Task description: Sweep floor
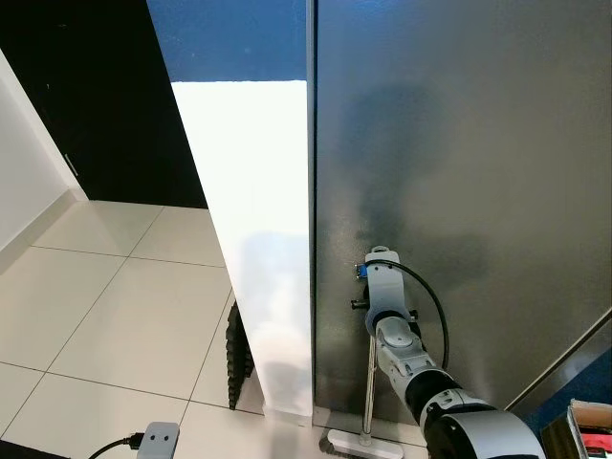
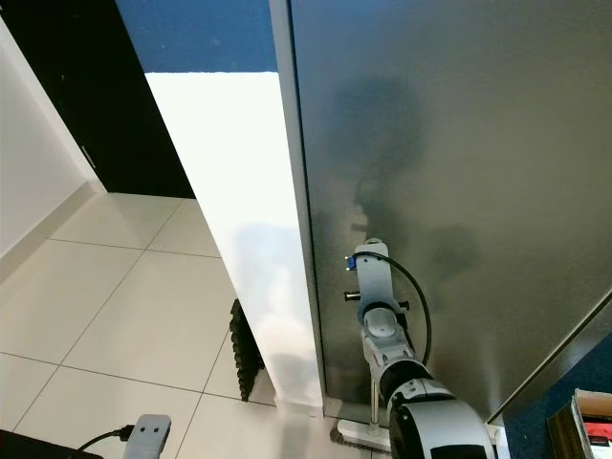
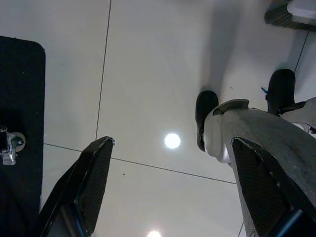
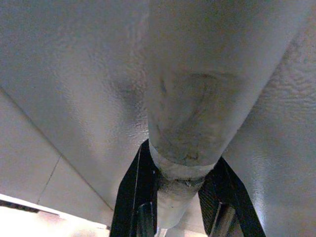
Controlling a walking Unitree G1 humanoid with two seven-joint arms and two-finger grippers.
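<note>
While the robot stands facing a tall grey panel (image 1: pixel 459 172), the head views look down at a floor (image 1: pixel 115 316) of pale glossy tiles. At far left a white wall with a skirting board runs back toward a dark doorway (image 1: pixel 105 105). Near the lower left edge the top of the robot's left wrist with a black cable shows above the tiles. A bright white panel (image 1: pixel 263 239) slants down the middle, with a black ribbed object (image 1: pixel 238 359) at its foot, touching the floor.

Right of that stands the grey panel, edged by a thin metal strip. The right arm (image 1: pixel 397 339) reaches forward in front of it, a black cable looping beside the wrist. Below the wrist a slim metal broom handle (image 1: pixel 369 392) runs down to a pale broom head (image 1: pixel 359 445) resting on the floor at the foot of the panel. In the right wrist view, the right claw (image 4: pixel 180 197) is clenched around the handle, one black finger (image 4: pixel 138 197) pressed against each side, with the textured grey panel close behind.

The left claw (image 3: pixel 170 187) hangs over the tiles with its fingers spread wide and nothing between them. Its view also takes in the robot's silver leg, its dark feet (image 3: pixel 206 116), and a black wheeled base (image 3: pixel 19 123) with a small caster. At far right in the head views, a red and white item (image 1: pixel 593 430) sits at the frame edge.
</note>
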